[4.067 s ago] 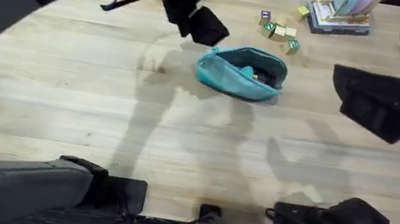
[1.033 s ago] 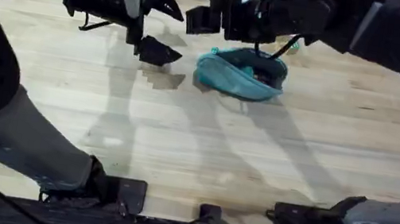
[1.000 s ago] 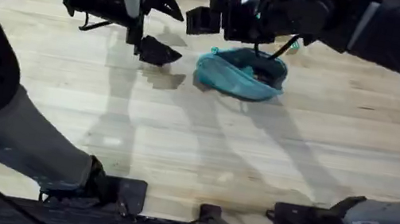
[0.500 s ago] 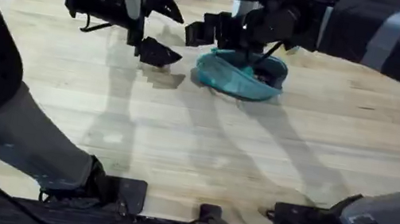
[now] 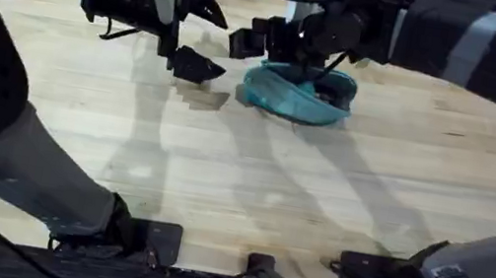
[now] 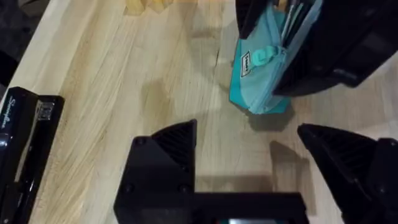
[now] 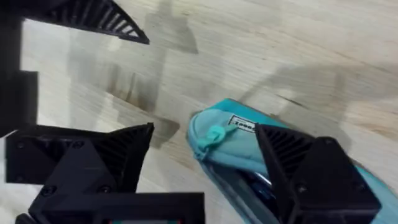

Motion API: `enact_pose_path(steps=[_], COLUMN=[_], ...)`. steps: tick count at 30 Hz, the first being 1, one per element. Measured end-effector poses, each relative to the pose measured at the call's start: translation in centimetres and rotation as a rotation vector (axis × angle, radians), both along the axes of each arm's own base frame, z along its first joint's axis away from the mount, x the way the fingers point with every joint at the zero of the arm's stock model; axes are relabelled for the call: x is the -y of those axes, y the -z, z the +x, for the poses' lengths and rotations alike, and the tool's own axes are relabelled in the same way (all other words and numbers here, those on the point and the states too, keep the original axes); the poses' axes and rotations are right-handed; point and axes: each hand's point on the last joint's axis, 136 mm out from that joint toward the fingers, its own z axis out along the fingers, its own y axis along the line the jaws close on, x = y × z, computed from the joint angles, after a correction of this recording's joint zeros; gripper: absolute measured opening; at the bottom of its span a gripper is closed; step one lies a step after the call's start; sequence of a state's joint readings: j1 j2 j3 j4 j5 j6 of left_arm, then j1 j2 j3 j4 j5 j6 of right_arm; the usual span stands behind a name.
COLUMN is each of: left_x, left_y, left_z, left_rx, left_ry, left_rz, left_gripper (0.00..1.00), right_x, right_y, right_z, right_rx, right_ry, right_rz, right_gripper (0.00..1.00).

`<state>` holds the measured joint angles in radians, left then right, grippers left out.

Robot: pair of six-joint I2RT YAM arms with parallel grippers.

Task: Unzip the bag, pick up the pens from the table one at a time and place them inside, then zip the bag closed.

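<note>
Right now the bag [image 5: 297, 93] lies unzipped near the table's [image 5: 252, 175] far edge, with both open grippers, left [image 6: 249, 146] and right [image 7: 205, 140], at its end.

Over four seconds the right arm swung in from the right toward the bag [image 5: 297, 92] and the left gripper lowered. The right gripper [image 5: 265, 42] then dropped from beside the left gripper [image 5: 196, 39] to the bag's left end, one finger over its mouth
</note>
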<state>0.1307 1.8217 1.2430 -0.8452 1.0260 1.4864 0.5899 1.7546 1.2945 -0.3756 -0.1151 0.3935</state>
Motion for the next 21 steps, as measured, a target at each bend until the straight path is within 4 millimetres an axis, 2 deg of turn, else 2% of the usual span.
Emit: enact_pose_path(steps=[4, 7, 15, 21], left_x=[0.0, 0.0, 0.0, 0.0], left_y=[0.0, 0.0, 0.0, 0.0], left_z=[0.0, 0.0, 0.0, 0.0], left_rx=[0.0, 0.0, 0.0, 0.0], left_ry=[0.0, 0.0, 0.0, 0.0], left_rz=[0.0, 0.0, 0.0, 0.0], left_gripper=[0.993, 0.994, 0.993, 0.993], right_x=[-0.1, -0.1, -0.1, -0.1], right_y=[1.4, 1.8, 1.8, 1.8], right_z=[-0.1, -0.1, 0.0, -0.1], right_rx=[-0.032, -0.046, -0.06, -0.07], right_ry=[0.013, 0.022, 0.053, 0.068], right_rz=[-0.012, -0.015, 0.0, 0.006], right_gripper=[0.984, 0.832, 0.531, 0.25])
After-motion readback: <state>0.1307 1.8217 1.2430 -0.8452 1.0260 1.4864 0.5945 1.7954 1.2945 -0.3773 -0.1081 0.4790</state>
